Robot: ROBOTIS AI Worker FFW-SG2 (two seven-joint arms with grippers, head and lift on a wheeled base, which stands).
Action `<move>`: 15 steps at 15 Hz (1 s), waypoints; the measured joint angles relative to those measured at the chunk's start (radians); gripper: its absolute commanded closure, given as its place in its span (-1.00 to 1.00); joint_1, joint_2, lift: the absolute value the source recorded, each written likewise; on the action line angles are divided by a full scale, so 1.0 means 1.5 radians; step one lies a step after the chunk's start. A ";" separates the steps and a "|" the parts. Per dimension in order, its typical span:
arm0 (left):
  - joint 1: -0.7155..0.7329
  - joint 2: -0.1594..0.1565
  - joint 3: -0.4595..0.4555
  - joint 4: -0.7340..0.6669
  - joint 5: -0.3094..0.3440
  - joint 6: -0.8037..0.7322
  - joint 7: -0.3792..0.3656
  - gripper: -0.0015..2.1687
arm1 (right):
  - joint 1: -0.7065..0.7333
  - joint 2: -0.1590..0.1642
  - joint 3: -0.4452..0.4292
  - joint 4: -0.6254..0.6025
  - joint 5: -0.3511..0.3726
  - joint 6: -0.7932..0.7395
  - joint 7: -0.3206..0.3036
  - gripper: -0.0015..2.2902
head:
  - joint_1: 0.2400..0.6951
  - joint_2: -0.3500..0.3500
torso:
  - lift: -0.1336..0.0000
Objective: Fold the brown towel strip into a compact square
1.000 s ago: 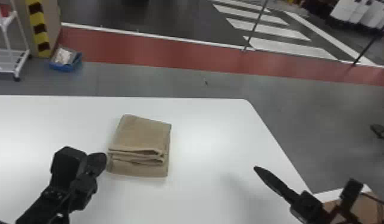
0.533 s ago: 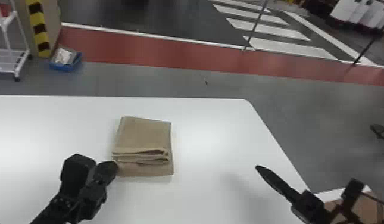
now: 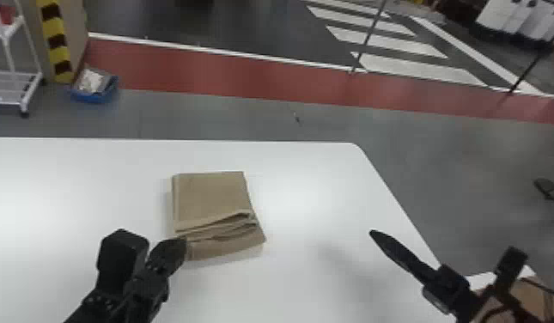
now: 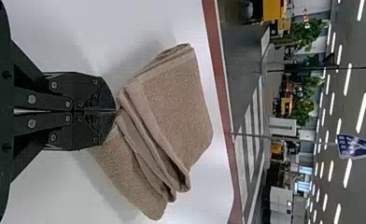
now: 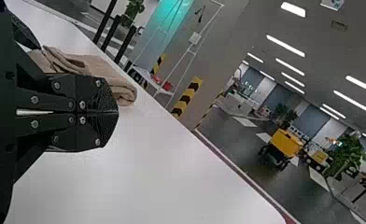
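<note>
Head view: the brown towel [image 3: 211, 197] lies on the white table [image 3: 314, 176], folded into a roughly square stack, its layered edges facing the robot and its bottom layer poking out beyond the upper ones. At its near left corner is the left gripper [image 3: 181, 245], the tips touching the cloth. Left wrist view has those fingers together, right up against the layered edges — whether a bit of cloth is caught between the tips, I can't tell. Well apart from the towel, near the table's right edge, the right gripper [image 3: 373, 233] hangs over the tabletop; in its own wrist view the fingers are together with nothing between them. On the floor beyond the table sit a blue tray [image 3: 92, 96] and a white rack [image 3: 7, 102] — both toward the left.
</note>
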 measured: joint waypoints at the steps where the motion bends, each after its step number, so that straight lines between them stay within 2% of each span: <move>1: 0.006 0.003 0.009 -0.010 0.001 0.000 -0.002 0.90 | -0.007 -0.014 0.014 -0.013 0.006 -0.003 0.009 0.02 | 1.00 -1.00 | -0.85; 3: 0.017 0.006 0.029 -0.029 0.002 0.002 -0.004 0.90 | -0.021 -0.055 0.081 -0.058 0.051 -0.043 0.029 -0.57 | 1.00 -1.00 | -0.85; 4: 0.024 0.008 0.040 -0.038 0.003 0.002 -0.004 0.90 | -0.031 -0.076 0.133 -0.097 0.101 -0.065 0.032 -0.63 | 1.00 -1.00 | -0.85; 6: 0.033 0.014 0.059 -0.049 0.009 0.002 -0.005 0.90 | -0.055 -0.098 0.245 -0.179 0.245 -0.078 0.039 -0.63 | 1.00 -0.96 | -0.85; 7: 0.036 0.017 0.069 -0.051 0.014 0.002 -0.005 0.90 | -0.067 -0.101 0.308 -0.215 0.345 -0.079 0.054 -0.63 | 1.00 -0.76 | -0.85; 9: 0.039 0.021 0.086 -0.052 0.020 0.002 -0.009 0.90 | -0.086 -0.099 0.407 -0.250 0.521 -0.098 0.108 -0.63 | 1.00 -0.63 | -0.85; 11: 0.038 0.021 0.098 -0.050 0.023 0.002 -0.015 0.90 | -0.095 -0.098 0.481 -0.256 0.673 -0.186 0.148 -0.63 | 1.00 -0.54 | -0.85; 13: 0.028 0.019 0.101 -0.043 0.025 0.003 -0.017 0.90 | -0.091 -0.101 0.545 -0.241 0.816 -0.340 0.158 -0.63 | 1.00 -0.43 | -0.85; 14: 0.022 0.017 0.100 -0.039 0.026 0.005 -0.017 0.90 | -0.092 -0.106 0.573 -0.226 0.878 -0.402 0.159 -0.63 | 1.00 -0.40 | -0.85; 15: 0.017 0.015 0.099 -0.034 0.026 0.006 -0.017 0.90 | -0.094 -0.115 0.594 -0.212 0.918 -0.435 0.161 -0.63 | 1.00 -0.38 | -0.85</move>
